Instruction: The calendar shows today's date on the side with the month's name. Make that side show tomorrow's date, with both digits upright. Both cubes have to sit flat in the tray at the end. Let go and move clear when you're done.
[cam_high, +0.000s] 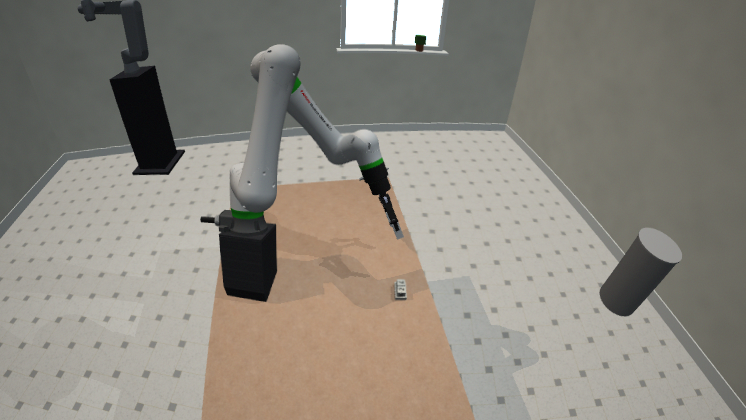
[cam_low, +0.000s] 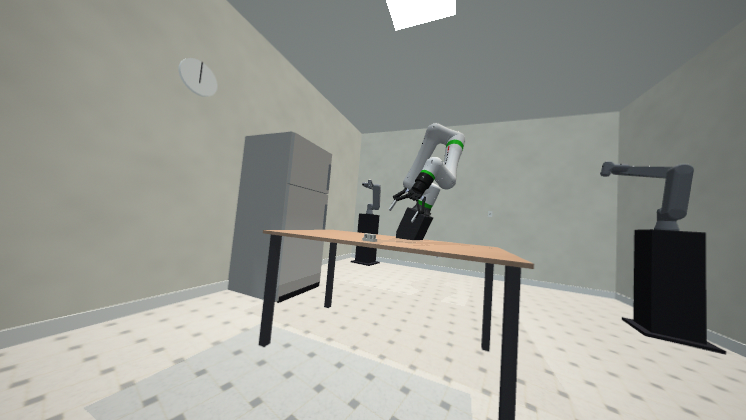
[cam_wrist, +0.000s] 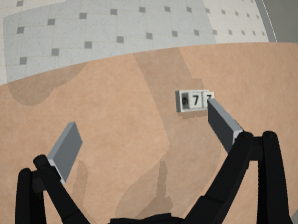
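Overall, the largest thing by the fingers was the wooden table (cam_high: 323, 354) (cam_low: 443, 247) (cam_wrist: 115, 100), its top spread out below them. Over it reached the white FANUC CRX-5iA arm (cam_high: 266, 120) (cam_low: 454, 161), bent at the elbow, and at its end was the black Robotiq 2F-140 gripper (cam_high: 398, 234) (cam_low: 402, 212) (cam_wrist: 141, 122). Its two fingers stood as wide apart as they go, with nothing between them, raised off the tabletop.

Smaller was the cube calendar (cam_high: 400, 296) (cam_low: 369, 237) (cam_wrist: 195, 100), on the table below and beyond the fingertips. In the wrist view it lay toward the right-hand finger, whose tip covered one end of it, so it was off the midline of the gap. Its long axis ran roughly along the line from finger to finger, not across it. A grip on one cube's outer sides would therefore probably meet its neighbour or the tray end; turning the wrist about a quarter looked the likelier opening, after a shift toward that right-hand side and down.

Smallest were the cubes, both seated in the calendar: the nearer to the gap's middle (cam_wrist: 195, 100) bore a 7 on a visible face, and the one by the right-hand fingertip (cam_wrist: 208, 96) a partly hidden digit, perhaps another 7. Today's date could not be read with certainty.
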